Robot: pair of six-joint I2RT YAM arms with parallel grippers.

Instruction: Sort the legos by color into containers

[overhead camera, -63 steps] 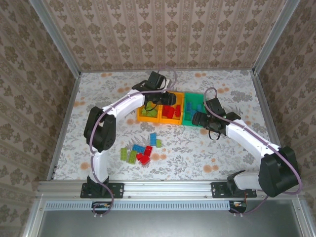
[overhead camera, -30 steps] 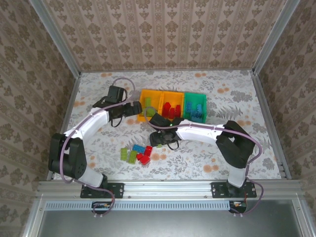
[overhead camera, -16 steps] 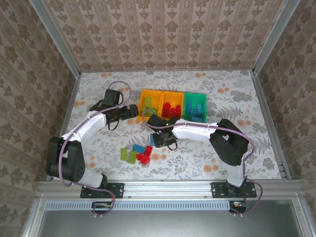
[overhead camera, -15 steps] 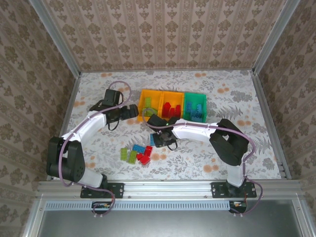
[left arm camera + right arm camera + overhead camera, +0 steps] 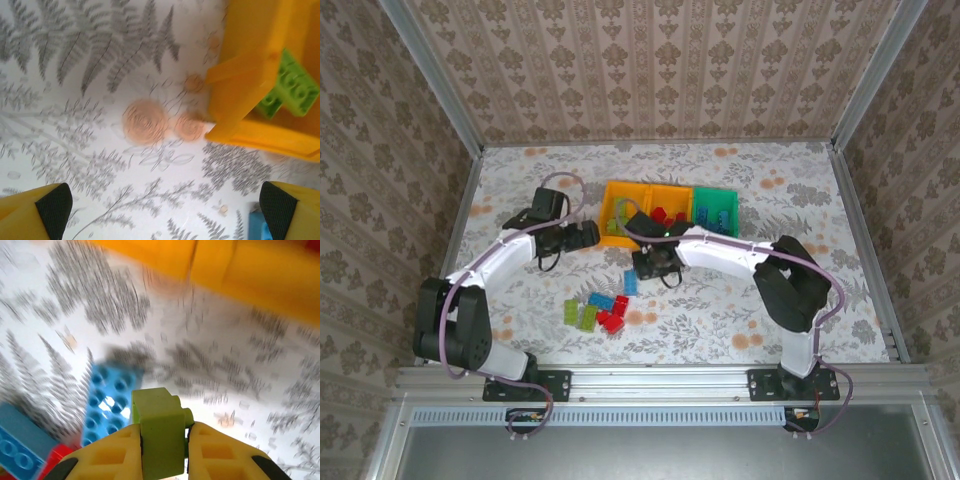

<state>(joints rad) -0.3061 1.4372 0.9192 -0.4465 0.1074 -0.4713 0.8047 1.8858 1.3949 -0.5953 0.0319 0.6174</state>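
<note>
My right gripper (image 5: 162,447) is clamped on a lime green brick (image 5: 157,415), which stands on end with its long axis along the fingers. It hangs just on the near side of the row of bins (image 5: 665,186), over open tablecloth (image 5: 100,125). A blue brick (image 5: 107,400) lies below, its long axis pointing roughly toward the bins. My left gripper (image 5: 165,215), jaws wide apart and empty, sits just left of the row's orange end bin (image 5: 250,75), where a second lime green brick (image 5: 289,90) lies.

lego (image 5: 159,430): smooth plastic | container (image 5: 255,65): plastic (faint sheen) | tabletop (image 5: 100,110): matt
</note>
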